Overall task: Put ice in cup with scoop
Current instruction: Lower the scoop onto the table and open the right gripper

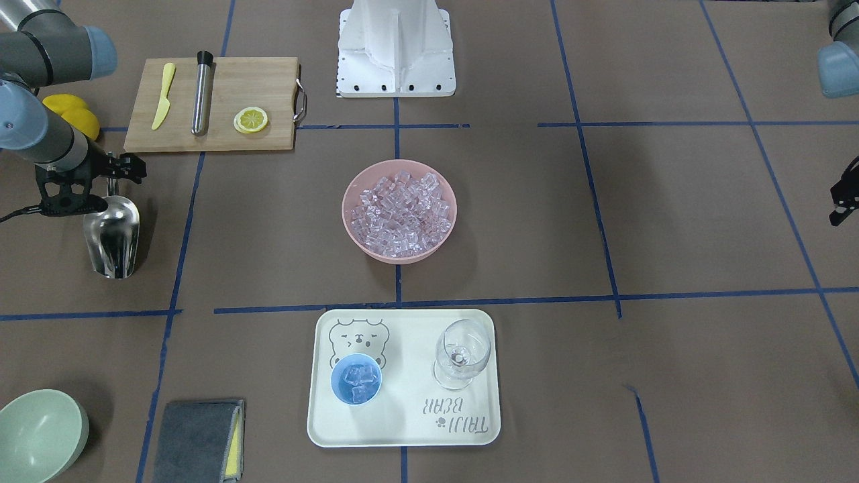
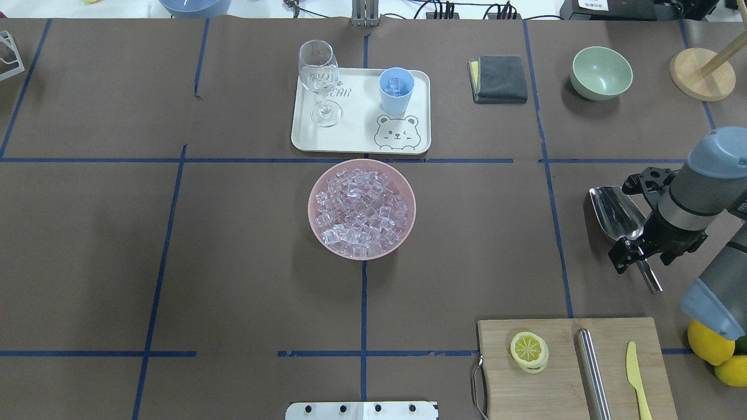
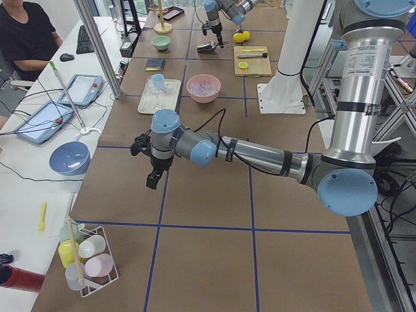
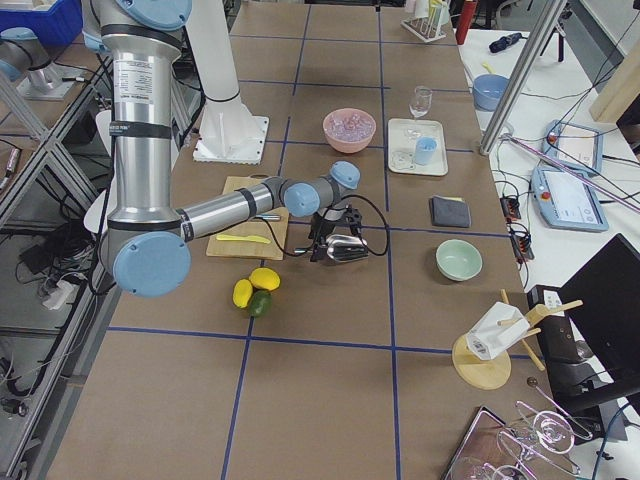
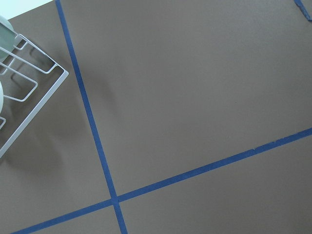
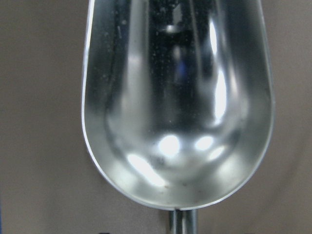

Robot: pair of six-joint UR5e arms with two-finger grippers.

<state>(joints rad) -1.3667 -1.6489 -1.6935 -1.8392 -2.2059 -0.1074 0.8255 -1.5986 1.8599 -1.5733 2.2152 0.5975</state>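
and here's the right gripper [image 2: 633, 256] low over the table [image 2: 233, 262], jaws opening to let go of the thin rod handle of the steel scoop [image 2: 613, 213], as best the overhead view shows. the handle's tail pokes out behind the jaws toward the robot and the trough runs out ahead of them. the wrist view says that trough is bare, not a cube in it.

the ice [image 2: 362, 210] is heaped in the pink bowl [image 2: 310, 210], well off to the jaws' left, toward mid-table. the light-blue cup [image 2: 395, 93] sits on the cream tray [image 2: 350, 140] beyond that bowl, farther out and left of the jaws, with a few cubes in it already.

so i read this as the scoop being parked. for another load: pinch the handle firmly again so the rod can't roll, swing left, dip the lip into the heap at a shallow angle, lift level. on the pour, mind the wine glass [image 2: 320, 79] beside the cup.

the left gripper [image 3: 151, 182] hangs over bare table, far from all this; can't tell how its jaws stand.
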